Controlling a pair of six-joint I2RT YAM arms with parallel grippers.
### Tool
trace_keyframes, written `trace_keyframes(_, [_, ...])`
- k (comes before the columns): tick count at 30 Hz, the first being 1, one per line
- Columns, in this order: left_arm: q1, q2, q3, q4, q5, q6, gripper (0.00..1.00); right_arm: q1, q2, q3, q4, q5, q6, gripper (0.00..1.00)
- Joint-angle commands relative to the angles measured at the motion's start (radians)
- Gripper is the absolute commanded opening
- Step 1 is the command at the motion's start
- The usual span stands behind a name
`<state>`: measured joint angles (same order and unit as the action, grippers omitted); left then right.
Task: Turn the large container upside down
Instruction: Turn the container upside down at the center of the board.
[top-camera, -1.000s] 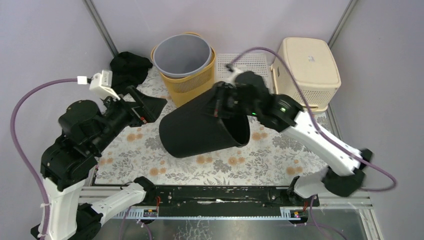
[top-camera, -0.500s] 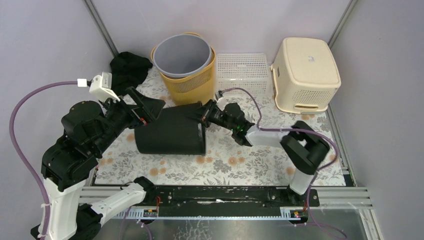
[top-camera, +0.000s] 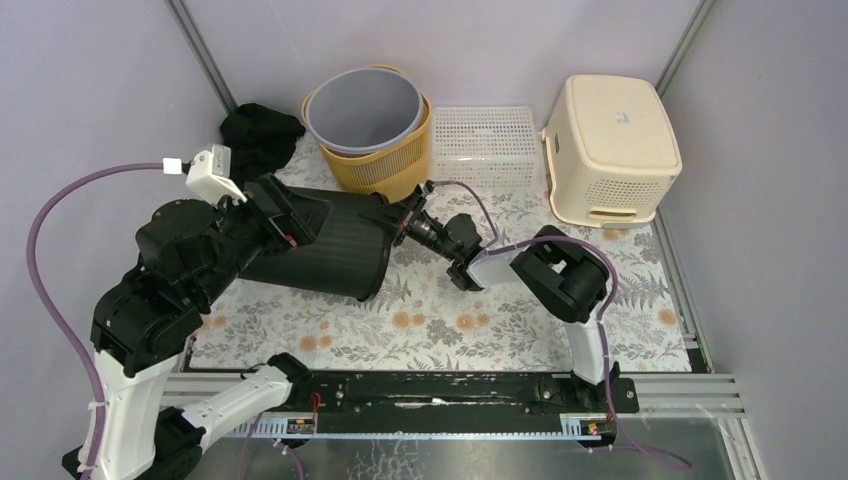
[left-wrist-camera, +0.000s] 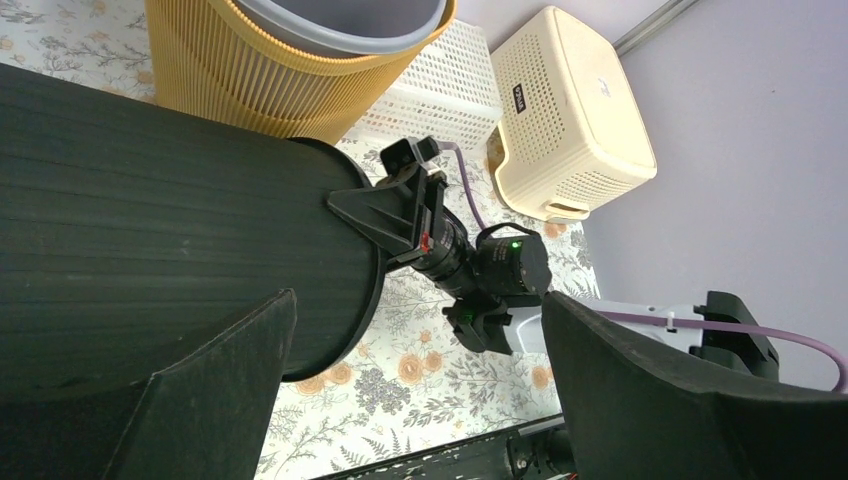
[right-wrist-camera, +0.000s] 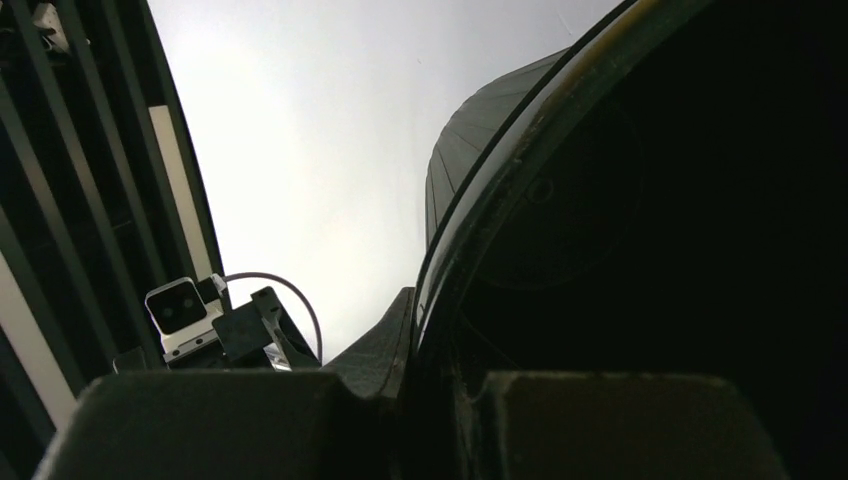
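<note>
Halfway over: the large container (top-camera: 320, 250), a black ribbed bin, lies on its side on the floral mat (top-camera: 450, 320), its mouth facing right and its far wall close by the yellow basket (top-camera: 385, 165); we cannot tell whether the two touch. Our right gripper (top-camera: 405, 222) is clenched on the upper part of the rim, one finger inside the mouth and one outside. Our left gripper (top-camera: 296, 218) hangs spread wide over the bin's wall near the closed end, grasping nothing.

We judge the danger to lie in that single thin pinch. As the mouth swings down, the bin's weight could twist the rim out of the fingers, and a round body could roll away across the mat. A wide swing could also knock the basket behind it.
</note>
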<state>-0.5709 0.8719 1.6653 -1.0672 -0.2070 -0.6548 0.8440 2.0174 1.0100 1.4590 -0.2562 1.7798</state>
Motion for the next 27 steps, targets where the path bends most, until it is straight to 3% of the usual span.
trace_keyframes(1, [-0.003, 0.017, 0.006, 0.022, -0.018, -0.003, 1.00, 0.005, 0.051, 0.090, 0.250, -0.011, 0.084, 0.00])
trace_keyframes(10, [-0.004, 0.029, 0.011, 0.029, -0.025, 0.006, 1.00, -0.010, 0.161, 0.035, 0.250, -0.056, 0.020, 0.00])
trace_keyframes(17, [-0.003, 0.031, 0.007, 0.035, -0.031, 0.012, 1.00, -0.050, 0.141, -0.099, 0.248, -0.150, -0.043, 0.13])
trace_keyframes(22, [-0.003, 0.032, -0.018, 0.056, -0.019, 0.010, 1.00, -0.074, 0.116, -0.215, 0.246, -0.193, -0.089, 0.44])
trace_keyframes(27, [-0.003, 0.031, -0.050, 0.073, -0.010, 0.009, 1.00, -0.117, 0.086, -0.367, 0.246, -0.212, -0.138, 0.52])
